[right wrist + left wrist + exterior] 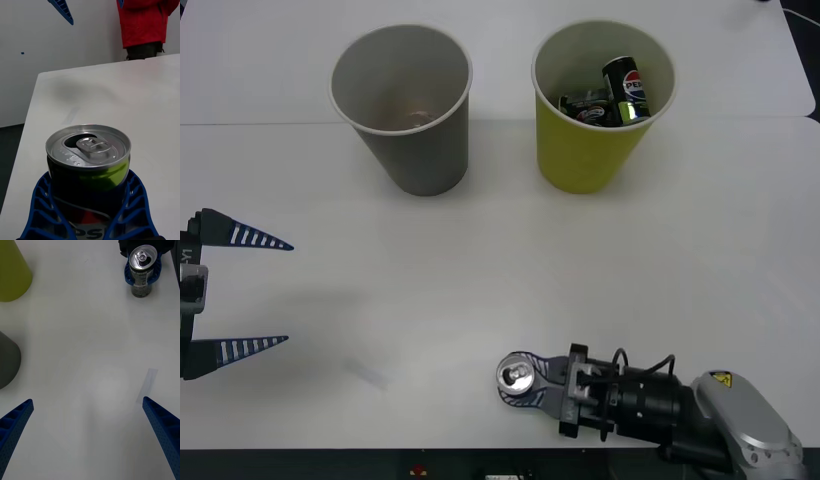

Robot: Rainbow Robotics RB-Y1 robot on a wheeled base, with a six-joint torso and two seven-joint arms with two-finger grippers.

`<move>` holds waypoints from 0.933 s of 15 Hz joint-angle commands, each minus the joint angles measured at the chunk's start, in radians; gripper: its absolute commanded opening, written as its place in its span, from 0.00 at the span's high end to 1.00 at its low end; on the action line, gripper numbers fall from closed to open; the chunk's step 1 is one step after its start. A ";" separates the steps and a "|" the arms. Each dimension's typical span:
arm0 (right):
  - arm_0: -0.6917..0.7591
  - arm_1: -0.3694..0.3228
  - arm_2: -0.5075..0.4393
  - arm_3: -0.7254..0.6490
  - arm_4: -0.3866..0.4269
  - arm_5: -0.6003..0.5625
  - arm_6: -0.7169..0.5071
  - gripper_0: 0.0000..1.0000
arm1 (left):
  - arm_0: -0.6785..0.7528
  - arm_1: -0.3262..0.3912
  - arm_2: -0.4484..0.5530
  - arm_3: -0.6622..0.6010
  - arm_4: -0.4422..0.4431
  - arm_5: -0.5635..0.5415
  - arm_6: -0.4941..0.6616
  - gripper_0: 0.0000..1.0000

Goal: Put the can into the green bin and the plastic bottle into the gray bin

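Note:
A dark can (515, 376) with a shiny silver top and pull tab stands upright near the table's front edge, right of centre. My right gripper (510, 382) is shut on it, its blue fingers (41, 202) hugging both sides of the can (90, 150). The left wrist view shows the same can (141, 262) held in those fingers. My left gripper (288, 293) hangs open at the table's left side, holding nothing. The gray bin (420, 150) and the green bin (590, 150) stand upright at the back. The plastic bottle is out of view.
Inside the green bin lie a black Pepsi can (625, 88) and another dark can (585, 103). A pale strip (365, 372) lies flat on the white table (480, 260) between the grippers. The front edge runs just in front of the right wrist.

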 commanded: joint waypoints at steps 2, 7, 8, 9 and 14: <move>-0.004 -0.024 -0.001 -0.035 0.006 0.015 -0.059 1.00 | 0.000 0.000 0.000 0.000 0.000 0.000 0.000 0.00; 0.042 -0.081 -0.052 -0.272 0.139 0.015 -0.333 1.00 | 0.000 0.000 0.000 0.000 0.000 0.000 0.000 0.00; 0.056 -0.089 -0.072 -0.327 0.173 0.017 -0.392 1.00 | 0.000 0.000 0.000 0.000 0.000 0.000 0.000 0.00; 0.073 -0.098 -0.093 -0.398 0.218 0.015 -0.468 1.00 | 0.000 0.000 0.000 0.000 0.000 0.000 0.000 0.00; 0.142 -0.132 -0.190 -0.678 0.406 0.003 -0.795 1.00 | 0.000 0.000 0.000 0.000 0.000 0.000 0.000 0.00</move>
